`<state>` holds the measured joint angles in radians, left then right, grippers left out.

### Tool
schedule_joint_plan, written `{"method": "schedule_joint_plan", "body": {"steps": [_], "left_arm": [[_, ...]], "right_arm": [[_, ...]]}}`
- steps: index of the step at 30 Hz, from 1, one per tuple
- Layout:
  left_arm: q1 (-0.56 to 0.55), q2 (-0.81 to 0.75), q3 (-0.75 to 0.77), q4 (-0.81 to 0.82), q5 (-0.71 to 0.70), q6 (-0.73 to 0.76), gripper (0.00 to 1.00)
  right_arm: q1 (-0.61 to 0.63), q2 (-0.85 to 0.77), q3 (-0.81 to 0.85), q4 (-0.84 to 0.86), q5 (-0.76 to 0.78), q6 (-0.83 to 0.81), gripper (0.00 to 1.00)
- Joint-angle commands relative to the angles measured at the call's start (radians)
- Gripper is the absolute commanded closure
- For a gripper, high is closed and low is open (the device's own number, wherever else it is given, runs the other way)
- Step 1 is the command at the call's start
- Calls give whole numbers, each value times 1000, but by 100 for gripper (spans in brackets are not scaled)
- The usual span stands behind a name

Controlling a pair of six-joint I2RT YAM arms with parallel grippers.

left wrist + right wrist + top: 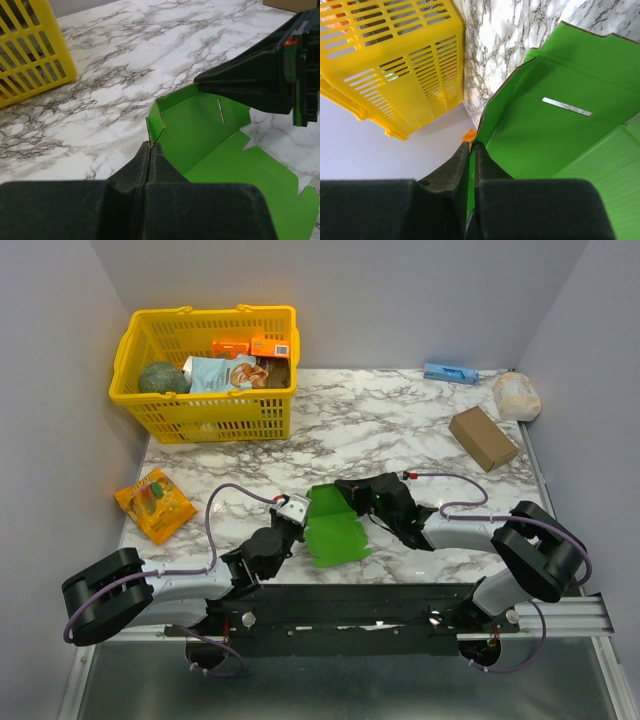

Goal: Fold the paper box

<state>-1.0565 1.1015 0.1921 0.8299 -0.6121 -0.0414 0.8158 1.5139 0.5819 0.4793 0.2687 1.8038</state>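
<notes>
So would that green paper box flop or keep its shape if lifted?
Probably floppy: the paper box is thin card, its walls raised only along creases. Likely very light, since the left end effector and right end effector each pinch just an edge. Pushed, it might slide rather than tip, lying mostly flat.

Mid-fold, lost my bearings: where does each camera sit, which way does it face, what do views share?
Top external: above and behind the bases, looking down at the marble table; both arms show, meeting at the paper box.
Left wrist: on the left gripper, facing across the box at the right gripper; its own shut fingers show.
Right wrist: on the right gripper, facing the yellow basket; its fingers pinch the box's wall.
Shared: all three show the box and basket.
</notes>
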Motion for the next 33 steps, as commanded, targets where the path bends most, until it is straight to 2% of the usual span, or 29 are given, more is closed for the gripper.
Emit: {"method": "schedule_joint_plan", "body": {"steps": [1, 8, 13, 18, 23, 30, 31, 32, 33], "left_arm": [[-68, 41, 7, 92, -61, 107, 100], [-103, 70, 15, 109, -113, 146, 100], [-112, 75, 18, 117, -147, 170, 100], [-129, 83, 18, 129, -178, 196, 100], [-143, 95, 21, 141, -201, 218, 100], [-155, 138, 53, 123, -247, 219, 100], [-157, 143, 55, 121, -253, 221, 99], [-158, 147, 61, 120, -258, 221, 93], [-160, 150, 64, 114, -255, 219, 83]], "right_arm": [[0, 8, -17, 28, 32, 6, 80], [-9, -30, -33, -10, 37, 12, 69], [-9, -49, -13, -74, 15, 12, 56], [-10, -69, 1, -128, 10, 9, 55], [-10, -69, 12, -140, -5, -6, 63], [-12, -43, -1, -50, -43, -26, 84], [-12, -40, -5, -38, -51, -27, 91], [-12, -37, -10, -27, -52, -29, 93], [-12, -34, -13, -10, -51, -34, 96]]}}
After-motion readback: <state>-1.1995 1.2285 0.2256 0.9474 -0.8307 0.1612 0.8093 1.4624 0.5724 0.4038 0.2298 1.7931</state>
